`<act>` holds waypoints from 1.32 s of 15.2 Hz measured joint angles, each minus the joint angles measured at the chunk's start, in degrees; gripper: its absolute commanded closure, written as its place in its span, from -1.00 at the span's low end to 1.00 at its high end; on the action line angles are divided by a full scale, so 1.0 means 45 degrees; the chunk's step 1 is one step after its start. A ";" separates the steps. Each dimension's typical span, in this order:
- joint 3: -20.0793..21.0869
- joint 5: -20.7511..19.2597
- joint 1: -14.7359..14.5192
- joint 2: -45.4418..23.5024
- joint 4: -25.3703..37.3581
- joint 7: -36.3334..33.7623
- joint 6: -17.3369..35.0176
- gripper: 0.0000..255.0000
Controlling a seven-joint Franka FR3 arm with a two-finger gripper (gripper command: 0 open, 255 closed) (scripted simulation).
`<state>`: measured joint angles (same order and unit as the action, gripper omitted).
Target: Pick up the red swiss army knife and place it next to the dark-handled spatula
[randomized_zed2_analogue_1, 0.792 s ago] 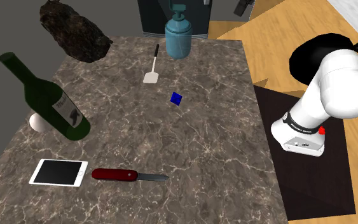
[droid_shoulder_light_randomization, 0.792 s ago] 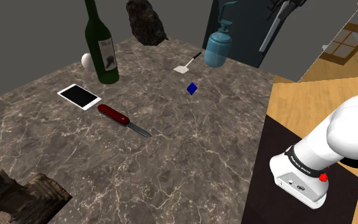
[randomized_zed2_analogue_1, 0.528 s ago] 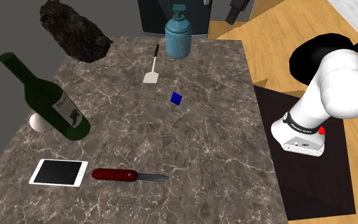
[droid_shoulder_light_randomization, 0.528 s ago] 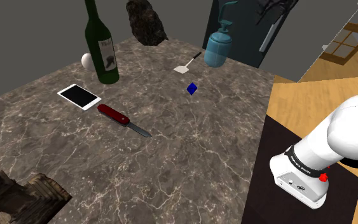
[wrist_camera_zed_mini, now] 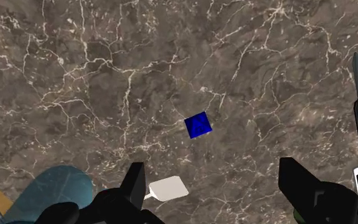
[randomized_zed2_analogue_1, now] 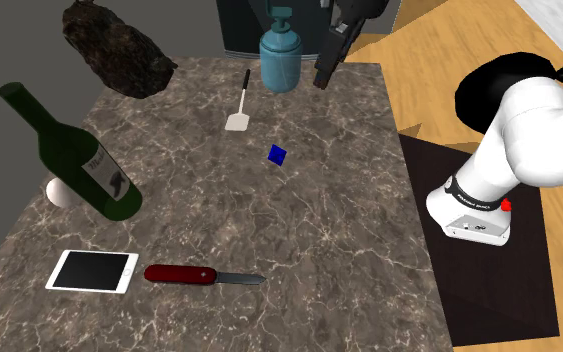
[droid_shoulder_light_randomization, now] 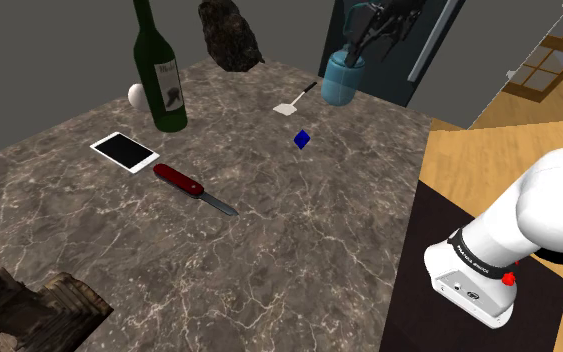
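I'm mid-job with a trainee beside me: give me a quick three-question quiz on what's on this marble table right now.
1. Multiple choice: which thing lies closest to the red folding pocket knife, whose blade is out? A. flat white tablet B. green glass bottle C. dark rock.
2. True or false: the black two-finger end effector is shut on the knife.
3. Fill in: the small cube near the dark-handled, white-bladed spatula is coloured ___.
Key: 1 A; 2 false; 3 blue.
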<state>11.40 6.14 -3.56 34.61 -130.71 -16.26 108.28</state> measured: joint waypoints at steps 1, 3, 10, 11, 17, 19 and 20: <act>0.0222 0.0017 -0.0051 -0.0369 0.0084 -0.0148 0.0238 -1.00; 0.0622 0.0020 -0.0143 -0.1060 0.0327 -0.0422 0.0584 -1.00; 0.2171 -0.0375 -0.0437 -0.3745 0.1441 -0.1723 0.1756 -1.00; 0.2304 -0.0491 -0.0442 -0.4134 0.1620 -0.1812 0.1892 -1.00; 0.3413 -0.1639 -0.0753 -0.6877 0.3136 -0.3181 0.2542 -1.00; 0.3679 -0.2133 -0.0943 -0.7810 0.3671 -0.3653 0.2690 -1.00; 0.3769 -0.2393 -0.1043 -0.8284 0.3928 -0.3858 0.2780 -1.00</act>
<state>28.36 -4.63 -8.25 -2.67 -113.03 -33.62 120.79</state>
